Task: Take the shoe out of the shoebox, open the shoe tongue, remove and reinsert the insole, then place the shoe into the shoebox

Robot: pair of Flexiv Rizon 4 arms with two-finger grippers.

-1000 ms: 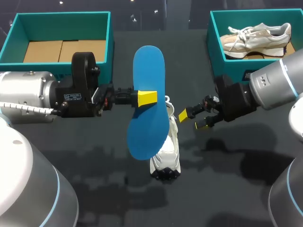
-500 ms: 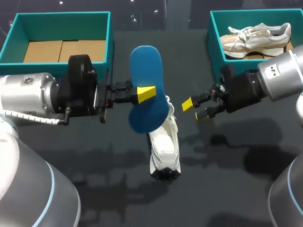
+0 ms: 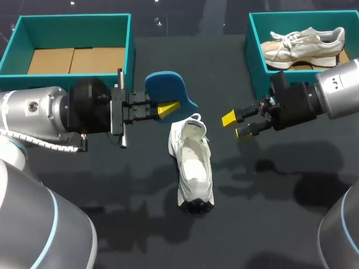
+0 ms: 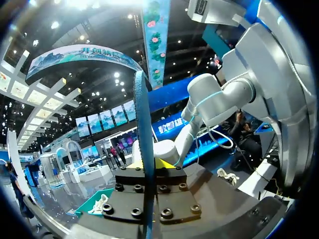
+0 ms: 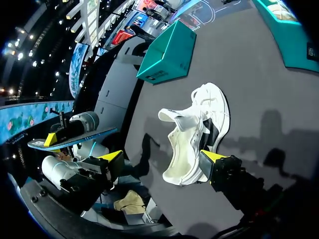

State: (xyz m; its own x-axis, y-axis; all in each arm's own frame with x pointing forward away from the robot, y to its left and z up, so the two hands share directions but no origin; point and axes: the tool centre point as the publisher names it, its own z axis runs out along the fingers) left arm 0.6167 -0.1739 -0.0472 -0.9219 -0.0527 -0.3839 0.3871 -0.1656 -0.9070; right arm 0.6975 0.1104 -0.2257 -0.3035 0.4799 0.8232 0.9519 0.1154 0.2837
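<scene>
A white shoe (image 3: 192,165) lies on the dark table, its opening facing up, tongue pulled back. Above and to the left of it my left gripper (image 3: 167,109) is shut on the blue insole (image 3: 165,88), holding it tilted in the air. In the left wrist view the insole (image 4: 145,139) runs edge-on between the fingers of the left gripper (image 4: 149,167). My right gripper (image 3: 235,124) hangs open to the right of the shoe, with nothing in it. In the right wrist view the shoe (image 5: 197,132) lies just ahead of the open right gripper (image 5: 162,159), and the insole (image 5: 75,140) shows beyond it.
A teal shoebox (image 3: 67,19) with a cardboard floor stands at the back left. Another teal shoebox (image 3: 249,45) at the back right holds a beige and white shoe (image 3: 303,45). The left box (image 5: 167,52) also shows in the right wrist view.
My left gripper has turned and drawn the insole back to the left, off the shoe, from flat-on to tilted. My right gripper has moved right and up, away from the shoe.
</scene>
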